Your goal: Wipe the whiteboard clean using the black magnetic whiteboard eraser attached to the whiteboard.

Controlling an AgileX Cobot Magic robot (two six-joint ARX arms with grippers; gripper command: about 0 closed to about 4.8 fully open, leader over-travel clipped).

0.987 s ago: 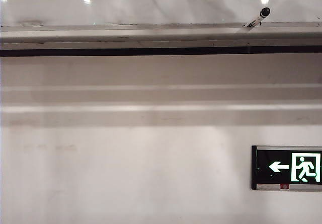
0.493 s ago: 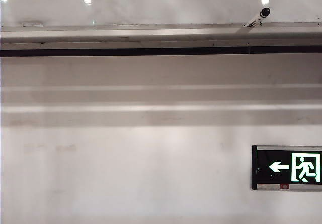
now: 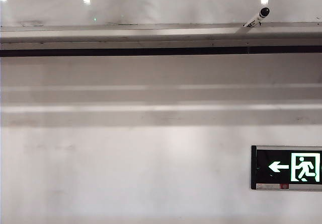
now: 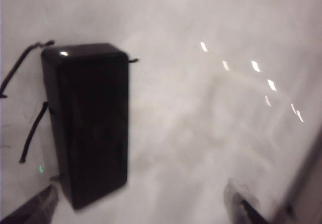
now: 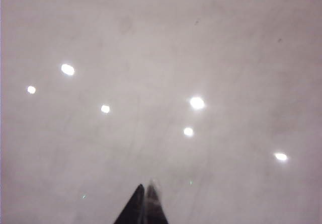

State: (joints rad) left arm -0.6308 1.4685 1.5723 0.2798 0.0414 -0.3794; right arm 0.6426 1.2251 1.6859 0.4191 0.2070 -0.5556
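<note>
The black magnetic eraser sits flat on the glossy whiteboard, with black marker strokes beside it. My left gripper faces the board, open wide. One finger is close to the eraser's near end and the other is far off to its side. The eraser is not gripped. My right gripper is shut with nothing between its fingers, pointing at a bare patch of whiteboard that reflects ceiling lights. In the exterior view the whiteboard fills the top strip, and neither gripper nor the eraser shows.
A silver ledge runs under the board, with a marker lying on it at the right. Below is a matte off-white wall with a green exit sign at the lower right.
</note>
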